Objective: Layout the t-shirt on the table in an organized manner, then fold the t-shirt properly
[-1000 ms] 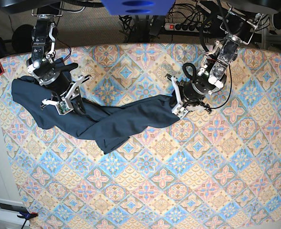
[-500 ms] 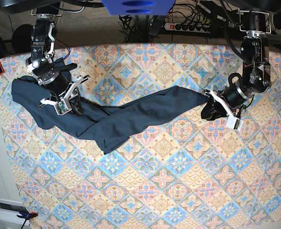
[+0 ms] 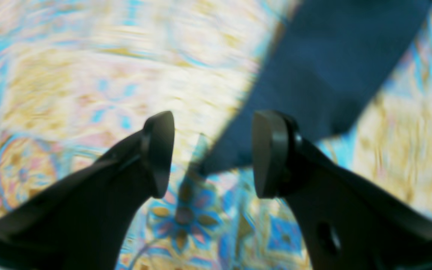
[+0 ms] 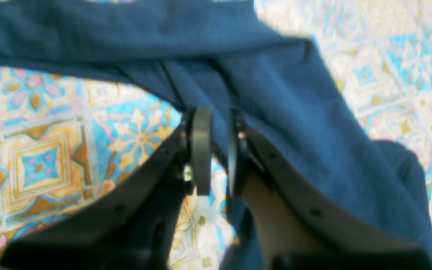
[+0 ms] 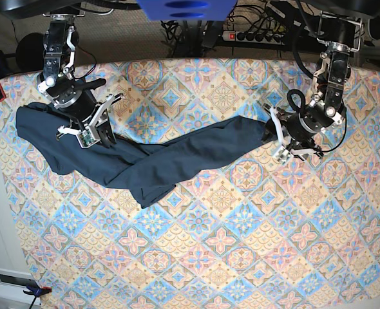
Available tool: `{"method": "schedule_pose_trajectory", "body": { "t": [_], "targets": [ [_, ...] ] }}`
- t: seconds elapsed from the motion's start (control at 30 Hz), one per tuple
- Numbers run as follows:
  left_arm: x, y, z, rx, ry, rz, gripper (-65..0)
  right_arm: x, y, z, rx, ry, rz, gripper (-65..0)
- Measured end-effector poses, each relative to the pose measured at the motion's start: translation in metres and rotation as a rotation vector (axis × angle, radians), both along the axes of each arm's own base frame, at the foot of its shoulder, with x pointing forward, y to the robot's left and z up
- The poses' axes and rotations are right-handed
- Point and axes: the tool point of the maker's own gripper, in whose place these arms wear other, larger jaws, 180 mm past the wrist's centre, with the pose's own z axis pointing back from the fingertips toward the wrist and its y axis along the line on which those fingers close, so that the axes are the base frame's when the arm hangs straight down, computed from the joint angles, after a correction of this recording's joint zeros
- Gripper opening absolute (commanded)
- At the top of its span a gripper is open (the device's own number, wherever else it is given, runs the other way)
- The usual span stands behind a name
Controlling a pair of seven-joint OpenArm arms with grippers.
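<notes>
Shirt (image 5: 158, 158) lies as a twisted rope across the table's (image 5: 241, 257) upper half, not spread yet. Right gripper (image 4: 216, 150) is pinched narrow on a shirt fold, anchoring that end. Left gripper (image 3: 208, 153) is wide, empty, just off the other tip. Plenty of bare table below the shirt for spreading.

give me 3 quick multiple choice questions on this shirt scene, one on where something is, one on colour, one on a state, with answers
1. Where does the t-shirt lie on the table?
A. across the far half
B. along the near edge
C. hanging off the near corner

2. What colour is the t-shirt?
A. red
B. dark navy
C. white

3. How does the left gripper stand?
A. shut on the cloth
B. open, nothing between its fingers
C. out of view

Answers: 1 A, the base view shows it stretched between the arms in the far half. 2 B, plain dark blue in all views. 3 B, its wrist view shows a wide gap and the cloth end lying beyond it.
</notes>
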Motion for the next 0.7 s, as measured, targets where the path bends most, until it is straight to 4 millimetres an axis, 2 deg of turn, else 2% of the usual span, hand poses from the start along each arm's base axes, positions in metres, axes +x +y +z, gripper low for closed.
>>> {"method": "schedule_pose_trajectory", "body": {
  "t": [0.2,0.43,0.5,0.63,0.7],
  "targets": [
    [-0.012,0.012,-0.039,0.094,0.089,-0.006,-32.5,0.002,0.001,0.005,0.005,-0.017,0.002,-58.1],
    [-0.017,0.007,-0.06,0.031,0.104,-0.016,-33.5,0.004,0.003,0.01,0.005,-0.032,0.007,-58.1],
    [-0.02,-0.003,-0.063,0.03,0.109,-0.043,-39.5,0.004,0.002,0.01,0.004,-0.031,0.006,-58.1],
    [-0.03,-0.024,-0.057,0.022,0.112,-0.099,-63.6,0.004,0.003,0.01,0.005,-0.033,0.007,-58.1],
    [-0.039,-0.044,-0.049,-0.079,0.133,-0.11,-65.0,0.004,0.003,0.01,0.005,-0.033,0.006,-58.1]
  ]
}}
